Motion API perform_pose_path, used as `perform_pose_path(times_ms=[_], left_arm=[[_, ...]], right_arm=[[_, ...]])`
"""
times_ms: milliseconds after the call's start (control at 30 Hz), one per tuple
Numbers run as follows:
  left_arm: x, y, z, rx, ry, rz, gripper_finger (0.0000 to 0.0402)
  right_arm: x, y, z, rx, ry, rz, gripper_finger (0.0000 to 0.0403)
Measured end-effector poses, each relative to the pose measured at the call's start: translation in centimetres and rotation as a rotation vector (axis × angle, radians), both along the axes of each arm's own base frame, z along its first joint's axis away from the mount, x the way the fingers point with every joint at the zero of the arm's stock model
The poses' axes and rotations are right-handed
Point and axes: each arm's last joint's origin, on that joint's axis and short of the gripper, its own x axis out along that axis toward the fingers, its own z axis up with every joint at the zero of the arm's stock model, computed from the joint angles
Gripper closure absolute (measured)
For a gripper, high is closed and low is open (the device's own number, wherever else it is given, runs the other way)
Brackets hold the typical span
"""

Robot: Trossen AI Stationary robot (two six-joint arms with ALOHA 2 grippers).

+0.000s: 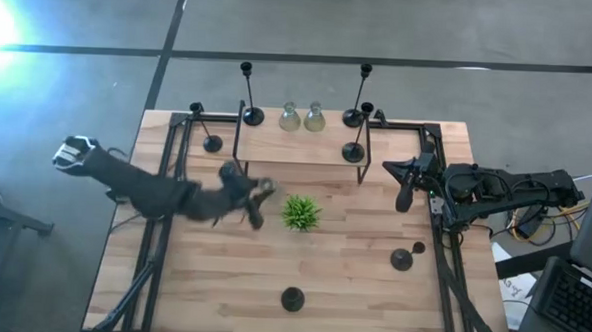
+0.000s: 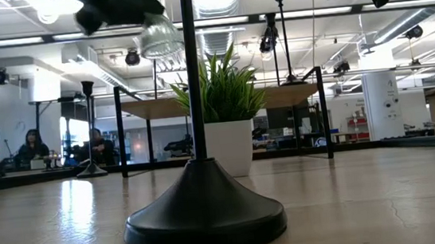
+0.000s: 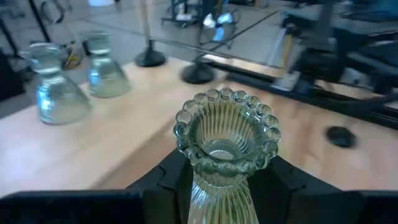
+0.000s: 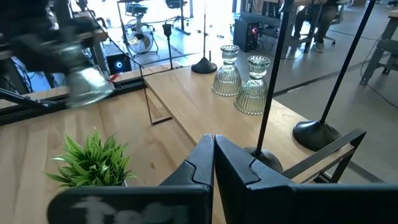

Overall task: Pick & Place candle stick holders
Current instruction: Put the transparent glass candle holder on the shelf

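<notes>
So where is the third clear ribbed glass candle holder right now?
The left gripper holds the clear ribbed glass candle holder above the table's middle, just left of the spiky green plant in the high view.

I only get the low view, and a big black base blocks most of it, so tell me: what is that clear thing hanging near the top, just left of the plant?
Observer: A ribbed clear glass candle holder. The left pincer grips it by the neck.
Operator: Where is it over the table?
Observer: Seen from above, it is right beside the small green plant, on the left arm's side, short of the raised shelf.
Operator: Are there more glass ones?
Observer: Yes. Two other glass candle holders stand side by side on that shelf.
</notes>
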Motion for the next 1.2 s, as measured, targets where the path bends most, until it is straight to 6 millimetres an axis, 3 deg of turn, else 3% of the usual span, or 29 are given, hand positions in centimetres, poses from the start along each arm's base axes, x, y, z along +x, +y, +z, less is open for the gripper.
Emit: perform_pose_path(times_ms=[200, 400, 667, 833, 1067, 1200], left_arm=[[1.9, 6.0, 1.2, -0.051, 0.016, 0.045, 0.0277], [4.1, 9.6, 2.1, -0.024, 0.05, 0.096, 0.0277], [7.7, 12.8, 2.9, 0.002, 0.136, 0.125, 0.0277], [9.4, 14.8, 2.3, -0.007, 0.186, 0.17, 0.0277], [10.3, 16.6, 0.5, -0.043, 0.219, 0.22, 0.0277], [10.4, 16.8, 0.5, -0.047, 0.19, 0.233, 0.0277]], right_arm=[[0.0, 0.0, 0.0, -0.002, 0.001, 0.0, 0.0394], [0.0, 0.0, -0.1, -0.007, 0.012, 0.002, 0.0394], [-0.1, 0.0, -0.2, -0.028, 0.041, 0.008, 0.0394], [-0.2, 0.0, -0.5, -0.029, 0.069, 0.007, 0.0394], [-0.2, 0.0, -0.6, -0.029, 0.079, 0.01, 0.0394], [-0.2, 0.0, -0.7, -0.031, 0.09, 0.01, 0.0394]])
